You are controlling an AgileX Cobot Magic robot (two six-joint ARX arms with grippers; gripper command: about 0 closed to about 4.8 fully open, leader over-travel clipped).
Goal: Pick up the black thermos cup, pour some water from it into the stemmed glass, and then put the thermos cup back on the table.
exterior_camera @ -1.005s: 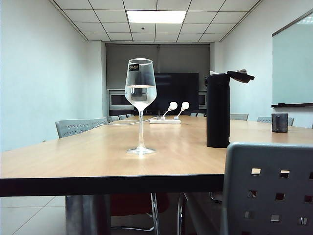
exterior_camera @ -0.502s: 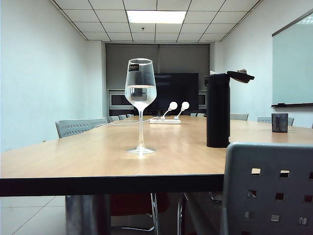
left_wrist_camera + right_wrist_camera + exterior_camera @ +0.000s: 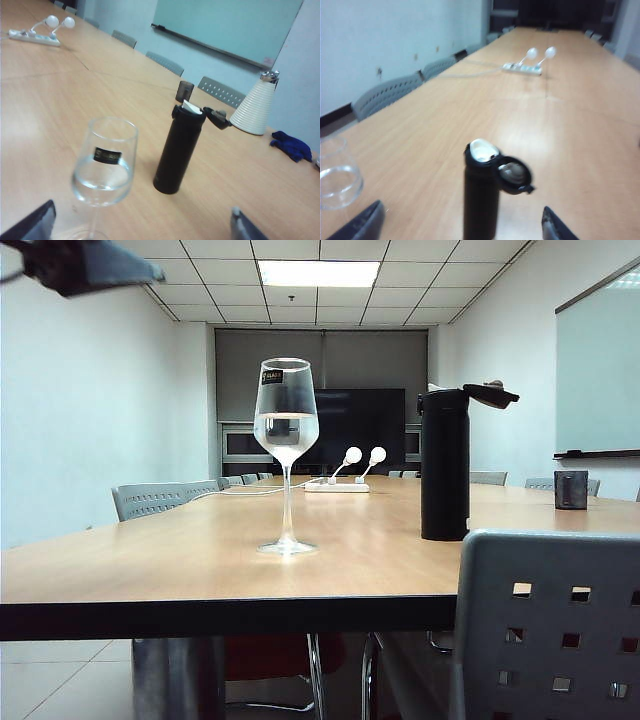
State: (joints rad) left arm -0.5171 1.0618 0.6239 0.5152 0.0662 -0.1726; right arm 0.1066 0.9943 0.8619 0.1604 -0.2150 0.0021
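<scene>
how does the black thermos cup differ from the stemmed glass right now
The black thermos cup is opaque matte black; the stemmed glass is clear, showing water inside. The thermos cup is a straight cylinder with a flipped-open hinged lid; the glass has a bowl, thin stem and round foot. Both stand upright on the table, untouched.

The exterior camera sits low, near the table's (image 3: 200, 580) near edge, facing down its length to the far wall; the glass (image 3: 286, 440) is at centre left and the thermos (image 3: 445, 465) right of centre, both close. The left wrist camera looks obliquely down from above the left gripper (image 3: 140, 225), with the glass at lower left and the thermos mid-frame. The right wrist camera looks along the table over the right gripper (image 3: 460, 222), close above the thermos. All three views share glass and thermos.
</scene>
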